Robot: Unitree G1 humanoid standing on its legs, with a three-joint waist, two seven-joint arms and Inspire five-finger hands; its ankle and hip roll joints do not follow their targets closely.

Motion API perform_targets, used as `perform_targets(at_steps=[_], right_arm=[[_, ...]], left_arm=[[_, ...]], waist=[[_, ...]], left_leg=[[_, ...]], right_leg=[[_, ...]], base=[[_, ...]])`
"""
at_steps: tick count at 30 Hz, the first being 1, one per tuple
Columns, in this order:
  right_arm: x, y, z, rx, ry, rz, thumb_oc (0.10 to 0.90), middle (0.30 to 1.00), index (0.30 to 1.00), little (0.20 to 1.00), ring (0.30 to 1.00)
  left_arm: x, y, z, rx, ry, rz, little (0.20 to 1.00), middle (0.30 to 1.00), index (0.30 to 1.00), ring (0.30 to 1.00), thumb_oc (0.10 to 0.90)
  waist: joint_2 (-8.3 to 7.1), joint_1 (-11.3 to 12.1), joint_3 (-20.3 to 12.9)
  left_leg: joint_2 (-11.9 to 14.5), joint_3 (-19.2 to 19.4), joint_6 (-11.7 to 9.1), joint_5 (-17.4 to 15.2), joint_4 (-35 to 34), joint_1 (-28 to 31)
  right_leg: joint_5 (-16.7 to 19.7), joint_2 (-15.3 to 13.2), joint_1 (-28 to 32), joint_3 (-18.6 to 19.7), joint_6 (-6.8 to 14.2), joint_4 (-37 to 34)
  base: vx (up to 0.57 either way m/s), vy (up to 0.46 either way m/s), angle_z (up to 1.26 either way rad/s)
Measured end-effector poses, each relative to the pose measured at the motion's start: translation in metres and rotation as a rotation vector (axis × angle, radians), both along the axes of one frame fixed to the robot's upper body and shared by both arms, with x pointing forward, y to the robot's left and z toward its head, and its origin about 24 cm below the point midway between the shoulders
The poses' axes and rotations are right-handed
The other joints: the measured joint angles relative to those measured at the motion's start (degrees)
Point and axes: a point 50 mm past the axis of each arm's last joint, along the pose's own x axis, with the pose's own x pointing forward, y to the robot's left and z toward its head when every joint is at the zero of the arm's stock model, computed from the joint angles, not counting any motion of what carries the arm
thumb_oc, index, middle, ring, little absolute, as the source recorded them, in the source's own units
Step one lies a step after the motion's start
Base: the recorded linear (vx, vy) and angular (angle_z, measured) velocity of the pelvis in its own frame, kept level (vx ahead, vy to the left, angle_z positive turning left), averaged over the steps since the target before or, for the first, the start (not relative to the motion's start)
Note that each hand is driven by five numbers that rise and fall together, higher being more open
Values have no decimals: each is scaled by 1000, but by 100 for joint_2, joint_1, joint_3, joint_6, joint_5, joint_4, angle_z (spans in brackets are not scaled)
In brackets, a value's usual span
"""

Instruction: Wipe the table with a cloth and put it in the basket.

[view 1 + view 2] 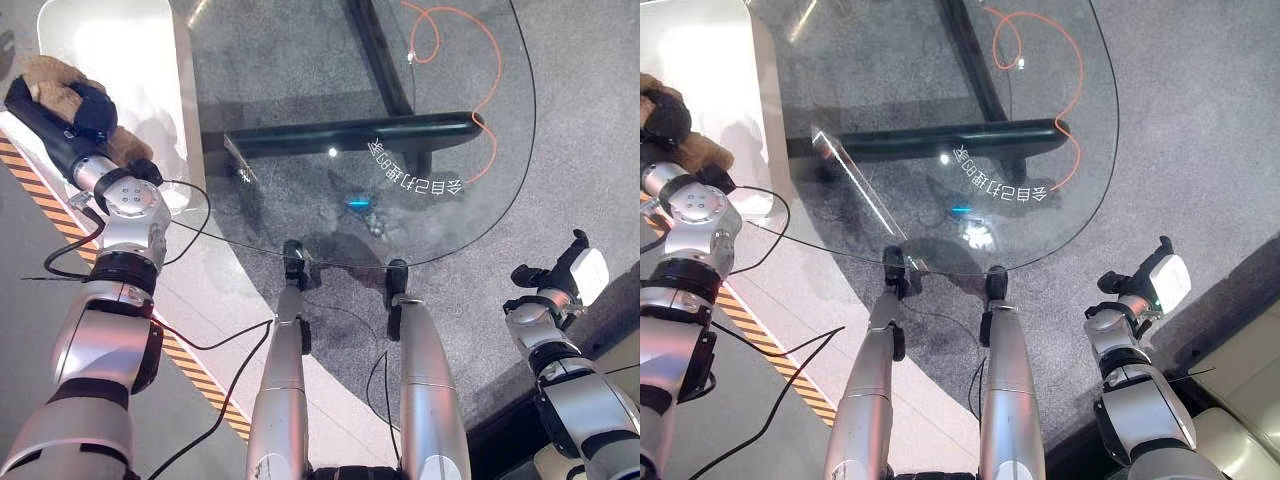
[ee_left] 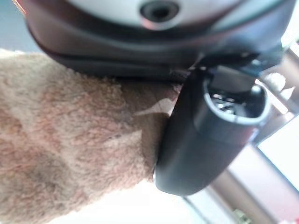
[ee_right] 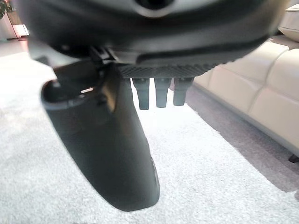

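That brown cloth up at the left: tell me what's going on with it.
The robot's left hand is closed on the fluffy brown cloth, holding it over a white basket on the round glass table. The right hand hangs at the robot's side over grey carpet, fingers relaxed, holding nothing. An orange cable shows through the glass.
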Motion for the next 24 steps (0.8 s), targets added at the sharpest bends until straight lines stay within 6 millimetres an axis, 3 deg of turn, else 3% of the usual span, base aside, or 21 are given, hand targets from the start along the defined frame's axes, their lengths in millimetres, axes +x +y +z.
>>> perform_targets(at_steps=[15,24], right_arm=[[1,1,1,-22,8,19,800,900,900,900,900],[1,2,0,-17,13,29,800,900,900,900,900]], left_arm=[[9,-1,-6,48,192,-121,200,300,300,300,100],[13,-3,-1,77,239,-132,200,300,300,300,100]], waist=[[-36,-21,0],[-161,-33,3]], left_leg=[[0,3,13,-11,91,-192],[-1,2,14,-12,91,-242]], right_leg=[[54,10,-145,10,19,-23],[74,14,-184,15,25,-52]], base=[[4,24,0],[3,12,0]])
